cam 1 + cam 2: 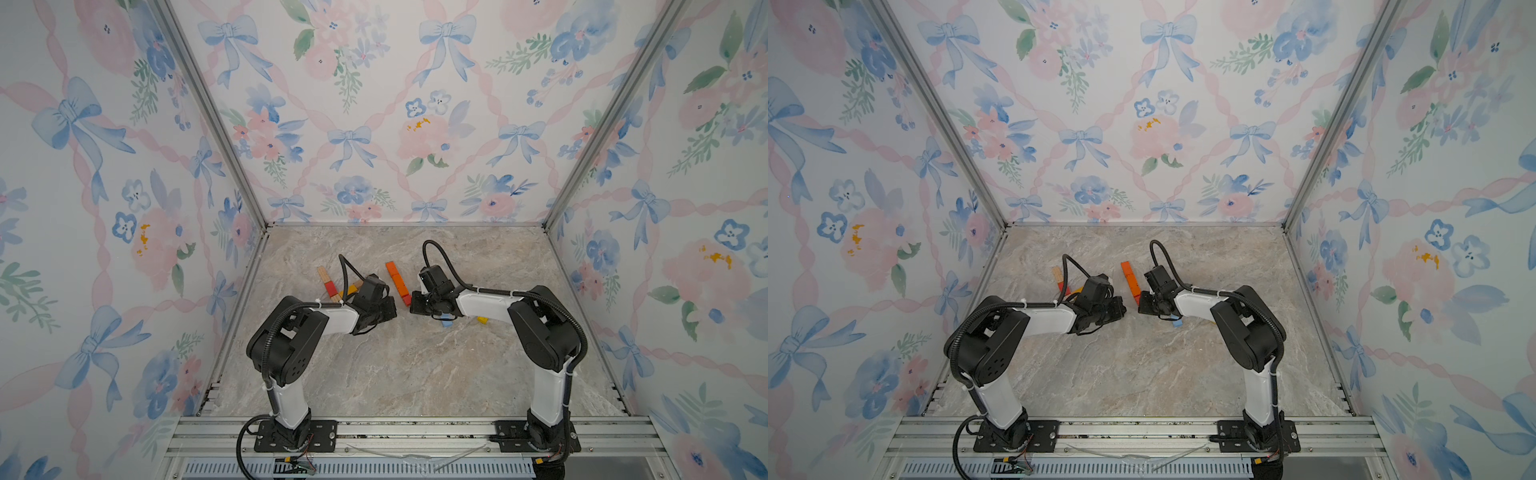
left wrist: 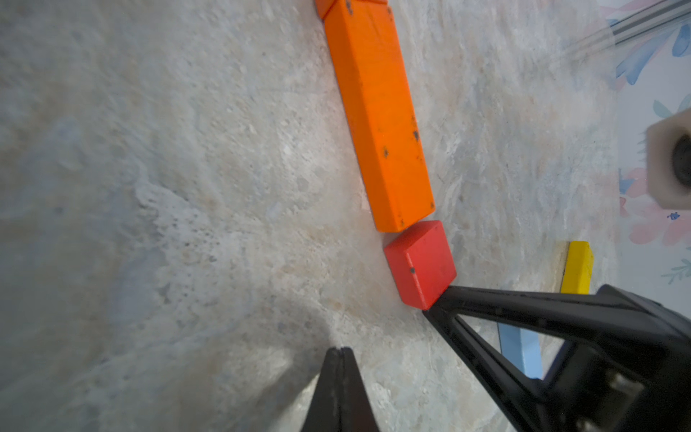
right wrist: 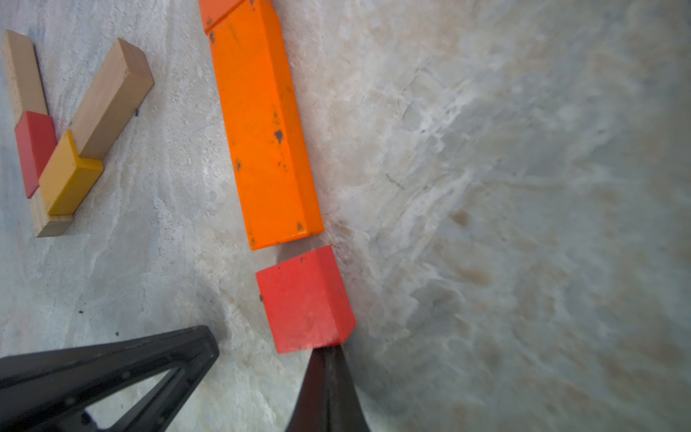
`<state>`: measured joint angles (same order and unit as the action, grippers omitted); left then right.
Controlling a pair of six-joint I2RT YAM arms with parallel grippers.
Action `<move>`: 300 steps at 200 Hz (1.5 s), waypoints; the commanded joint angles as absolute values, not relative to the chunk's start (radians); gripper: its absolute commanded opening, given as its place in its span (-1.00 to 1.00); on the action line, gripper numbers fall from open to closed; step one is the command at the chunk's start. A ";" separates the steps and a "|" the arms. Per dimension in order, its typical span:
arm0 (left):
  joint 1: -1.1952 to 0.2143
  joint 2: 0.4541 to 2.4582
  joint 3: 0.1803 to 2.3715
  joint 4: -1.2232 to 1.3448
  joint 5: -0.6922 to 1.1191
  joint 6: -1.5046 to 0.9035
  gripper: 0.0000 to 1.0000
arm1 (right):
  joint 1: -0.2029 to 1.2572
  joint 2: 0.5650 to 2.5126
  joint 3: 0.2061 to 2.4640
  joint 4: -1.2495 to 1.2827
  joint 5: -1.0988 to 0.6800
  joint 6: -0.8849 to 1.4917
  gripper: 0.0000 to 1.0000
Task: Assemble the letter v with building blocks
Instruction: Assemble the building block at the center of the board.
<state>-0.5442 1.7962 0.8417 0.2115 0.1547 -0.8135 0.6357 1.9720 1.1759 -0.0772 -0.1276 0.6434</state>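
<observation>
The marbled tabletop (image 1: pixel 415 374) carried the building blocks in three groups. Straight ahead of the right gripper (image 3: pixel 328 359) ran the long orange bar (image 3: pixel 265 131), with a second orange piece (image 3: pixel 218 11) butted against its far end. Off on the left gripper's (image 2: pixel 338 357) side lay a cluster of wood, red and yellow pieces (image 3: pixel 69 175), its two lines meeting in a fork. The red block (image 3: pixel 304 299) sat between the right gripper's tip and the near end of the orange bar, just beside the bar and slightly skewed to it. Behind the right gripper lay a small yellow block (image 2: pixel 577 267) and a light blue block (image 2: pixel 519 348).

The step in hand looked like nudging the red block up against the bar to lengthen that stroke. It called for a slow push along the bar's line. Contact at a corner would likely spin the block, so the middle of its near face was the better spot, and a hard shove could shift the bar too.

The right gripper's jaws were fully closed and held nothing; their joined tip touched a near corner of the red block. The left gripper was likewise closed and empty, clear of every block.
</observation>
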 commanded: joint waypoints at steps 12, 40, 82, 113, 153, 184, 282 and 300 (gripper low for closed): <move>-0.545 1.816 0.864 0.210 0.161 -0.816 -1.00 | 0.633 2.009 1.165 -0.179 -0.107 0.632 -1.00; -0.543 1.820 0.870 0.210 0.163 -0.815 -1.00 | 0.637 2.019 1.177 -0.181 -0.110 0.631 -1.00; -0.538 1.822 0.871 0.210 0.166 -0.815 -1.00 | 0.637 2.035 1.198 -0.189 -0.114 0.631 -1.00; -0.534 1.824 0.873 0.210 0.167 -0.815 -1.00 | 0.642 2.041 1.209 -0.198 -0.118 0.632 -1.00; -0.532 1.832 0.879 0.210 0.172 -0.815 -1.00 | 0.642 2.050 1.215 -0.198 -0.114 0.632 -1.00; -0.529 1.835 0.879 0.210 0.173 -0.816 -1.00 | 0.643 2.063 1.224 -0.201 -0.116 0.631 -1.00; -0.522 1.833 0.879 0.210 0.179 -0.817 -1.00 | 0.636 2.072 1.239 -0.214 -0.115 0.631 -1.00; -0.522 1.830 0.877 0.210 0.178 -0.817 -1.00 | 0.637 2.067 1.237 -0.215 -0.116 0.632 -1.00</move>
<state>-0.5297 1.8191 0.8623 0.2119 0.1661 -0.8135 0.6365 2.0163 1.2476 -0.1089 -0.1280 0.6434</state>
